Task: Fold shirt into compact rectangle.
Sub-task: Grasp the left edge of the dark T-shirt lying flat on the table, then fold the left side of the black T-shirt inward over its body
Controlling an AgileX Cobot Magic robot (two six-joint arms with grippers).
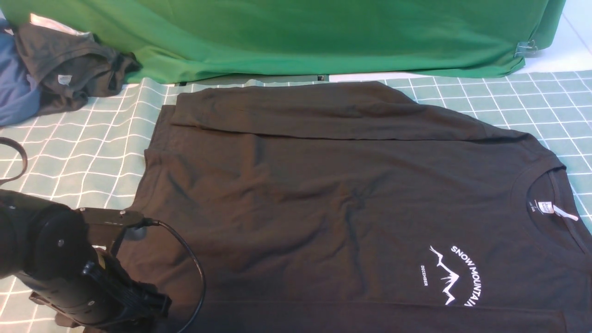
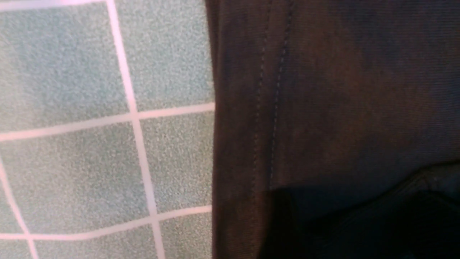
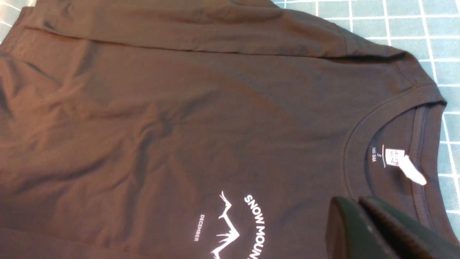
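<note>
The shirt (image 1: 333, 199) lies flat and face up across the middle of the surface, with its round collar (image 1: 545, 185) toward the right edge and its hem (image 2: 266, 108) toward the left edge. The side nearest the far edge is folded over onto the body in a long band. The body is creased. A white tag (image 1: 550, 209) sits inside the collar, and the white mountain print (image 1: 451, 275) lies close to the near edge.

The left claw (image 1: 143, 303) is low at the shirt's near-left corner. Its wrist view shows the double-stitched hem just beside it, but I cannot tell how far the claw is open or whether it grips the cloth. The right claw (image 3: 355, 208) shows only in its own wrist view. It is held high off the shirt's near side, with its fingers pressed together and nothing between them.

A pale green checked mat (image 1: 83, 152) covers the surface under the shirt. A dark grey garment (image 1: 69, 69) is bunched at the far-left corner beside a blue cloth (image 1: 14, 92). A bright green cloth (image 1: 323, 37) hangs along the far edge.
</note>
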